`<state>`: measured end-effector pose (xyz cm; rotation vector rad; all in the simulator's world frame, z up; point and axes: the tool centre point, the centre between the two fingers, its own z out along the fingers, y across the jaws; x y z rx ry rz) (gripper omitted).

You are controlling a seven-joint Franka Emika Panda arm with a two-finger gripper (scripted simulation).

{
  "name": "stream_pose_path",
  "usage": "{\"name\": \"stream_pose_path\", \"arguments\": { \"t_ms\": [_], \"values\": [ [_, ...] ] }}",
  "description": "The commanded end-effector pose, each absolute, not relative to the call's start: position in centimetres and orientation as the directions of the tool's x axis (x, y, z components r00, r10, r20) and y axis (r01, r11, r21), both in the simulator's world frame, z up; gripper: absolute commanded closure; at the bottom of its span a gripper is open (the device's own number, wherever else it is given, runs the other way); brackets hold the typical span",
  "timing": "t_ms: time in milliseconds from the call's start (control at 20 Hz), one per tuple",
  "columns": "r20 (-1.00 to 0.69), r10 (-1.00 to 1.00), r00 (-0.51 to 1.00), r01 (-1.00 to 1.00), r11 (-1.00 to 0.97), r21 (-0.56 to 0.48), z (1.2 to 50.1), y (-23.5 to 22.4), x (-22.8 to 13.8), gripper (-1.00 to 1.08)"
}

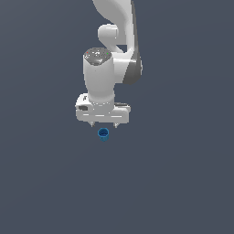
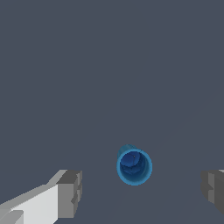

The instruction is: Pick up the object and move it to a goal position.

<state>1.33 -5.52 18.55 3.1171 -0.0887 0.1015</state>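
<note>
We see one blue cup point(image 1: 103, 134) point(image 2: 134, 166) standing upright on the grey floor point(image 1: 183, 183), mouth up. Our one claw point(image 1: 104, 125) point(image 2: 142, 192) hangs above it, its two fingers point(image 2: 70, 192) spread wide, holding nothing.

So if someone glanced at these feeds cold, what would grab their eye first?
The big white arm hanging down in the middle of the exterior view, its gripper open just above a tiny blue cup. That cup is the only colour on the flat grey ground. In the wrist view it sits upright, mouth up, between the two grey fingertips, touching neither.
</note>
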Motion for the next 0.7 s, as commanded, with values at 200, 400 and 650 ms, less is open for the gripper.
{"name": "stream_pose_path", "arguments": {
  "t_ms": [200, 400, 650],
  "values": [
    [0.052, 0.018, 0.998, 0.017, -1.000, 0.022, 16.8, -5.9, 0.8, -0.92],
    [0.039, 0.091, 0.995, 0.090, -0.996, 0.022, 15.1, -6.3, 0.2, -0.92],
    [0.021, 0.200, 0.980, 0.199, -0.980, 0.017, 12.6, -6.8, -0.8, -0.92]
  ]
}}
